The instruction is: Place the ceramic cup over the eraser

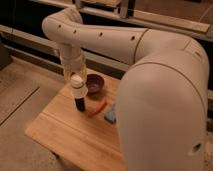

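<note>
Claw (74,74): shut on the cup (76,85), above the desk (62,131).
Eraser (79,103): right under the cup.
Tip: lower straight, slowly.

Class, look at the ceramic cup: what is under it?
The eraser stands under the ceramic cup, its lower part showing; its top is covered. The gripper holds the cup from above.

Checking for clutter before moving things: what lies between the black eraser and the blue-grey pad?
The orange-red stick, flat on the table, seen in the camera view. The gripper is above the ceramic cup held in the air over the eraser.
</note>
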Controlling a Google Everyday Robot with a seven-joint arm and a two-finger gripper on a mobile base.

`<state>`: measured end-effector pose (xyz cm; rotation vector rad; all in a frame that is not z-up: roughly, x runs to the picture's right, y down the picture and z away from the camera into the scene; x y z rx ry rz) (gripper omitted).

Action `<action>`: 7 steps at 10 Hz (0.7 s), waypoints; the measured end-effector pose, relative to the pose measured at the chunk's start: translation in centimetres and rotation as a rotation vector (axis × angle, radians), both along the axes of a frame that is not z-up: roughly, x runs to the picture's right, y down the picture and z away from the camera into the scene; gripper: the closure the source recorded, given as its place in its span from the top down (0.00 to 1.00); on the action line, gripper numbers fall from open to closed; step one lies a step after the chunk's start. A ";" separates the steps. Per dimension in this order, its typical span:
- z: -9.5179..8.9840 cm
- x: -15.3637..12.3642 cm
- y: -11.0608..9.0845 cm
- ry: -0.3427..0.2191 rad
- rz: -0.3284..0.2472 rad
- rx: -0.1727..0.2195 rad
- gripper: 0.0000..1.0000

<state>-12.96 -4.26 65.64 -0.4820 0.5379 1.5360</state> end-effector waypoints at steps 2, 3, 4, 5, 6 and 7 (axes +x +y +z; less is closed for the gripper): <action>-0.2 -0.6 0.1 -0.001 -0.007 0.005 0.00; -0.3 -0.8 0.2 0.001 -0.009 0.008 0.00; -0.4 -0.8 0.2 0.002 -0.009 0.008 0.00; -0.5 -0.7 0.1 0.004 -0.006 0.012 0.00; -0.5 -0.7 0.0 0.006 -0.005 0.017 0.00; -0.6 -0.7 0.0 0.007 -0.004 0.022 0.00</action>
